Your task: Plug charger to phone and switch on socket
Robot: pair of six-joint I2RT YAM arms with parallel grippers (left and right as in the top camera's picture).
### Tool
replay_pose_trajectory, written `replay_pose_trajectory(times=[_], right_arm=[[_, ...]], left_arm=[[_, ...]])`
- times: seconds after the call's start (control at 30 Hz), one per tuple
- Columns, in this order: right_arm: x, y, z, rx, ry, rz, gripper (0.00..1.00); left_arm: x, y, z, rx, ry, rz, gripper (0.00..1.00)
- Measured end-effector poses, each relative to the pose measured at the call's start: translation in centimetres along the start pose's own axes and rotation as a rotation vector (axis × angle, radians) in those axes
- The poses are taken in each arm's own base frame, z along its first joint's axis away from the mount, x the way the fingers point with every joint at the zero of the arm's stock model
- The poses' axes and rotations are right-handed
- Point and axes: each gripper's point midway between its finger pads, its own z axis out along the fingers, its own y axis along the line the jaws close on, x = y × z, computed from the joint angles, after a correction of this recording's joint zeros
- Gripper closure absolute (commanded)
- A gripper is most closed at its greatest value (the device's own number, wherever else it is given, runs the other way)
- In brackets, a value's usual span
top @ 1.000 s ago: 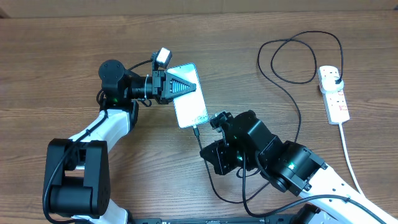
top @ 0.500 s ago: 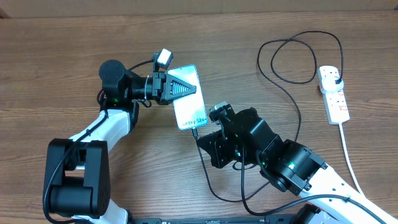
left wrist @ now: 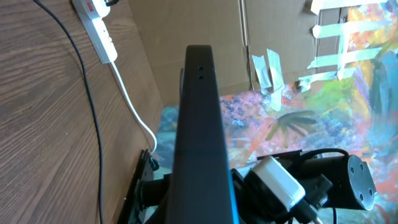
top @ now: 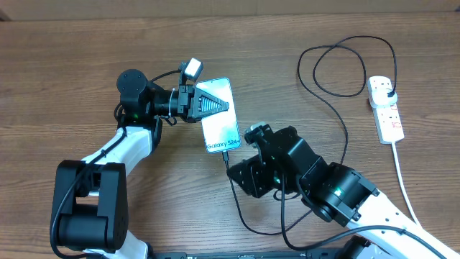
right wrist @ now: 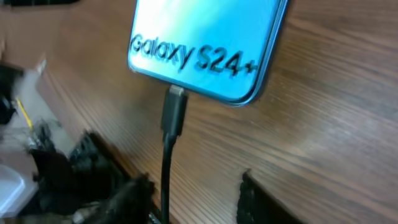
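Note:
The phone has a light blue screen reading "Galaxy S24+" and is held up above the table. My left gripper is shut on its far end; the left wrist view shows only its dark edge. The charger's connector meets the middle of the phone's bottom edge, and in the right wrist view the connector sits in the port of the phone. My right gripper is open just behind the connector, with the black cable running between its fingers; it also shows in the overhead view. The socket lies far right with the white plug adapter in it.
The black cable loops across the right half of the table from the strip to the phone. The strip's white cord runs toward the front right edge. The strip also shows in the left wrist view.
The phone has shifted slightly toward the near side and turned a little. The connector now meets its bottom edge. My right gripper has moved a little toward the far side.

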Motion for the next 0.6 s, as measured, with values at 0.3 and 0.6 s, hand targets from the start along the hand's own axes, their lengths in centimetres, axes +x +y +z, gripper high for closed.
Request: replay_pose_trajectory(times=[0.3, 0.6], right_arm=[[-1.9, 1.9, -2.7, -0.052, -0.102, -0.037, 0.47], [-0.4, 1.4, 1.5, 0.030, -0.014, -0.038, 0.66]], left_arm=[[-0.1, 0.0, 0.0, -0.001, -0.005, 0.003, 0.96], [-0.2, 0.0, 0.0, -0.002, -0.012, 0.003, 0.96]])
